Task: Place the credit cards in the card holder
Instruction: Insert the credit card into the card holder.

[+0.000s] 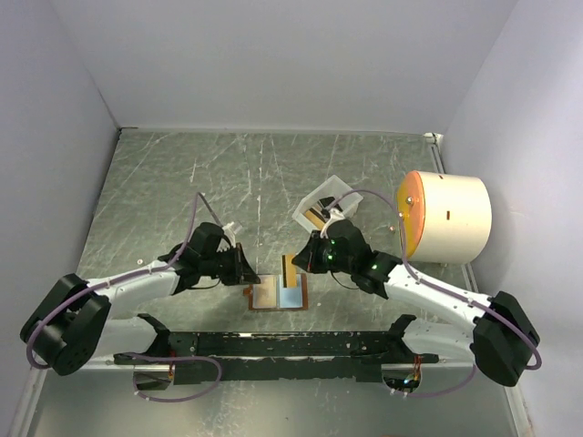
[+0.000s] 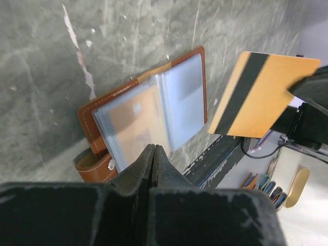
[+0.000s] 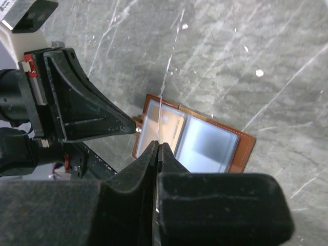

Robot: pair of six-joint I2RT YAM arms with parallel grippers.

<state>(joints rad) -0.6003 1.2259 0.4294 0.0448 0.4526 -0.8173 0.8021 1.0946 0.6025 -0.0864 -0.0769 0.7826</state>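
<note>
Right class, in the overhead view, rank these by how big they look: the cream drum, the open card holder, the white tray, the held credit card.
1. cream drum
2. card holder and white tray: about alike, tray partly hidden
3. credit card

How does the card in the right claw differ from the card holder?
The card is gripped in the right claw, raised and tilted; the card holder lies open on the table. The card is orange with a black stripe; the card holder is brown with clear pockets. Both are rectangular.

A white tray (image 1: 338,187) lies near a cream cylinder (image 1: 453,217).
</note>
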